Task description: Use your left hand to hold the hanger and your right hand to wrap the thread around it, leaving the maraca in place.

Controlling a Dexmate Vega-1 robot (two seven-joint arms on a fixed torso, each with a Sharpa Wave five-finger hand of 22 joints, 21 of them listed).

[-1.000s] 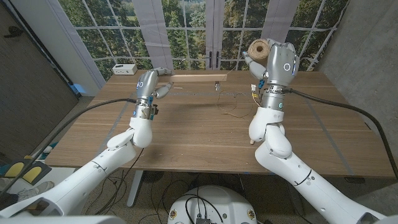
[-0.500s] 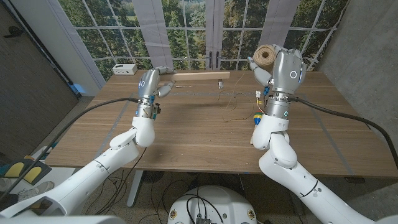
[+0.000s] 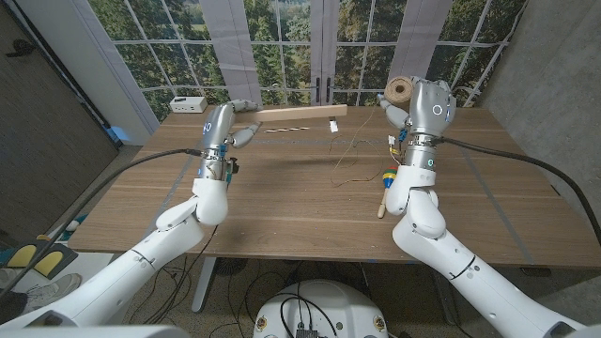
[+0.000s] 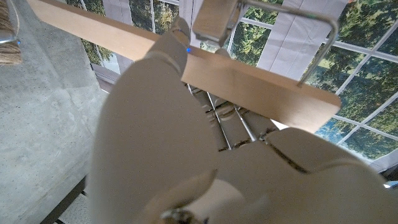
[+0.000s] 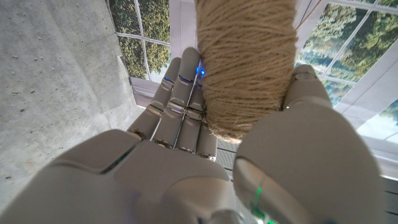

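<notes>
The left robot hand (image 3: 237, 117) grips one end of the wooden hanger (image 3: 299, 114), held level above the far edge of the worktop (image 3: 282, 202). The right robot hand (image 3: 424, 101) is closed around the spool of thread (image 3: 399, 90), raised at the far right. A loose strand (image 3: 349, 160) trails from there down onto the wood.

The maraca (image 3: 386, 191) lies just beside the right forearm, so a wide wrapping sweep could likely knock it. The slack strand may also snag or slide off the smooth bar if tension is lost, and the hanger could pivot, being held by one end.

The worktop is pale wood grain, with a small white box (image 3: 188, 103) at its far left. Behind stand tall gridded windows (image 3: 282, 42) showing trees, and grey walls at both sides.
</notes>
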